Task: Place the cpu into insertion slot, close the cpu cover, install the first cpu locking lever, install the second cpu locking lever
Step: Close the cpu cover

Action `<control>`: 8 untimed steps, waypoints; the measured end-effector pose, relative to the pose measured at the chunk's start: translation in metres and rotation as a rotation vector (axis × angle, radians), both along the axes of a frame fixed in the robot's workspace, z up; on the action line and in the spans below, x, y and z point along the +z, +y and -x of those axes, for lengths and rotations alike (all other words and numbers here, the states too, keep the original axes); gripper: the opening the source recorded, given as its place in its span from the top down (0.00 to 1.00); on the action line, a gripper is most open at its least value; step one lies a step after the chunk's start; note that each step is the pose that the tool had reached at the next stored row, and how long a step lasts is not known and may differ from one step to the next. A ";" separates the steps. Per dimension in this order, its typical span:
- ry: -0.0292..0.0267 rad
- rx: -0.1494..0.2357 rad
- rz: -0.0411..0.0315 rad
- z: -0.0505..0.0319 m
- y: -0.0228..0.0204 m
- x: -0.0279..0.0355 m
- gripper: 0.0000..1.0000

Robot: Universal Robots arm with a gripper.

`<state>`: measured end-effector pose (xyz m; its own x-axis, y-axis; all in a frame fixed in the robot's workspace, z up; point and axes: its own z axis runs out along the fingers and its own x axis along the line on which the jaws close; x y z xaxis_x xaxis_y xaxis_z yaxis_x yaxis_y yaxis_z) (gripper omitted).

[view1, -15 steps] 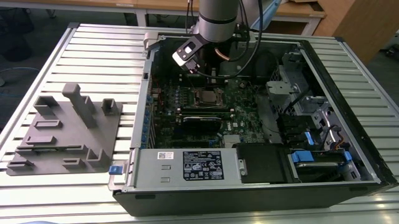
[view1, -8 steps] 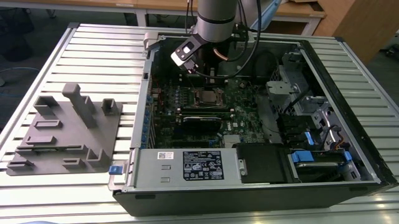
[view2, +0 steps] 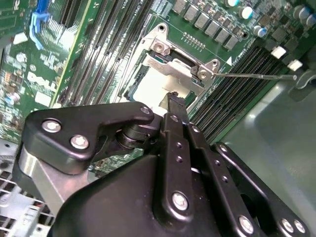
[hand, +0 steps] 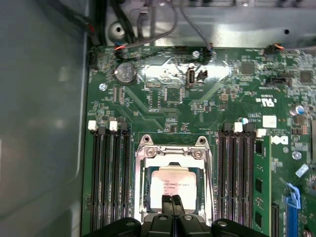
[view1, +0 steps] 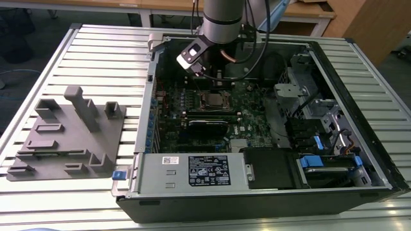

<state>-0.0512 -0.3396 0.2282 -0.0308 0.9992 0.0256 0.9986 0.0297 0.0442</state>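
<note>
Your counter [view1: 77,53] carries an open case [view1: 270,204]. A grey fixture [view1: 64,139] lies beside the case on the exterior view's left. The arm [view1: 222,19] reaches down from the far side into the middle of the case, over the board [hand: 168,94].

The slot [view1: 214,99] sits at the centre of the board between two banks of memory slots [hand: 109,173]. The cover [hand: 173,154] appears to lie flat over it as a silvery frame, though I cannot tell whether it is fully seated. The cpu [hand: 173,181] lies flat inside the slot, its pale metal top showing through the cut-out. In the second wrist view, one lever [view2: 256,76], a thin wire rod, juts sideways across the memory slots. I judge it to be unlatched.

The gripper [hand: 172,203] hangs close by the cpu. Its fingers [hand: 168,205] are pressed together, tip to tip, and grasp nothing. I cannot confirm contact with the cpu top.

Handling, as a judgement:
- **Cpu:** it is light, stiff and thin, and its smooth lid gives little grip. Take it by opposite edges only, because the contacts beneath would not tolerate sliding or tilt.
- **Cover:** it is thin sheet metal, so press on the frame and not on the chip.
- **Lever:** it is springy wire and will resist you. Hold it near its free end.
</note>
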 end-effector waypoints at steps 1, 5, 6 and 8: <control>0.0000 0.018 0.0000 0.0000 0.0000 -0.0001 0.89; 0.0000 0.091 0.0001 0.0000 0.0000 -0.0003 0.89; 0.0000 0.109 0.0001 0.0000 0.0000 -0.0004 0.89; -0.0001 0.146 0.0000 0.0000 0.0000 -0.0006 0.89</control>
